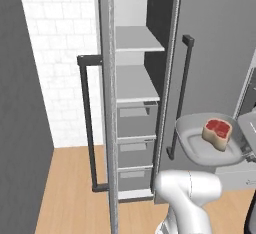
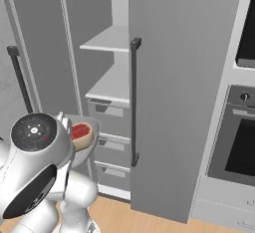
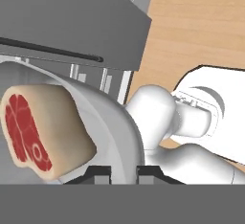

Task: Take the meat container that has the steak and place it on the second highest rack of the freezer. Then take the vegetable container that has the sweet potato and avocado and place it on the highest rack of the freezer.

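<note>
Grey and shallow, the meat container (image 1: 195,140) is held in the air in front of the freezer (image 1: 135,78), level with the upper grey drawer (image 1: 136,118) and below both pale shelves. The steak (image 1: 217,132) lies inside it, red face up in the left base view, with its tan fatty rim toward the dish wall. In the hand view the dish rim (image 3: 122,122) runs down between the two dark finger tips of the gripper (image 3: 123,171), which are closed on that rim with only a narrow gap between them; the steak (image 3: 40,129) sits just beside the tips, to their left. In the right base view the dish (image 2: 92,127) and steak (image 2: 81,132) are seen just behind the robot's round dark-capped joint.

The highest rack (image 1: 137,40) and the second shelf (image 1: 135,84) below it are bare, and three grey drawers are stacked under them. One freezer door is swung wide open, its long black bar handle (image 1: 86,123) standing toward the white tiled wall (image 1: 60,53). A second black handle (image 1: 181,95) is seen on the grey door to the right. Ovens (image 2: 239,142) are set in the cabinet beyond it. No writing or label can be read anywhere.
</note>
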### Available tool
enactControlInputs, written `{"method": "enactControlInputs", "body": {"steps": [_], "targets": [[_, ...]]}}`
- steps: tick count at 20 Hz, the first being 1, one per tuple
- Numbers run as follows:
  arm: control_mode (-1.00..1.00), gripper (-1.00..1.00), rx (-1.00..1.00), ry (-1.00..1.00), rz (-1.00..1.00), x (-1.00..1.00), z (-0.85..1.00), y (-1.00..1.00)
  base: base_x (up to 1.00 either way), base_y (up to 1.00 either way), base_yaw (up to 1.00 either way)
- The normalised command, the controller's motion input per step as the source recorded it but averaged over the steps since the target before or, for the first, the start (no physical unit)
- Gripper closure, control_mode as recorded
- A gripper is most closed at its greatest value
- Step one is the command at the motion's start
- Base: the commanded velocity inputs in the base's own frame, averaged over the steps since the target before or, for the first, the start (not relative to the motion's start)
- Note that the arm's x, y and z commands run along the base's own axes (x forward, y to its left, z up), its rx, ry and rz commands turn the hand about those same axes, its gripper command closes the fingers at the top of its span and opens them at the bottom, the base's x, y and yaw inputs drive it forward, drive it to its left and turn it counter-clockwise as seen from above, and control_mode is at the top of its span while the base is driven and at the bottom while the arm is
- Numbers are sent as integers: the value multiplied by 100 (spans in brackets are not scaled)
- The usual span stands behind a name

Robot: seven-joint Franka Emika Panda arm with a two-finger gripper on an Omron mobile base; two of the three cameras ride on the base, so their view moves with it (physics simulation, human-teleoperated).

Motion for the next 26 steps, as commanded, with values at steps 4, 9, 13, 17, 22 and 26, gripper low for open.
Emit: {"method": "enactControlInputs", "body": {"steps": [4,9,13,17,22,26], "targets": [[100,100,0,0,0,0,0,0,31,0,-9],[100,100,0,0,0,0,0,0,38,0,1],[100,100,0,0,0,0,0,0,13,-10,11],[100,100,0,0,0,0,0,0,22,-11,14],[100,100,0,0,0,0,0,0,33,-41,3],[100,100,0,0,0,0,0,0,38,-36,0]]}}
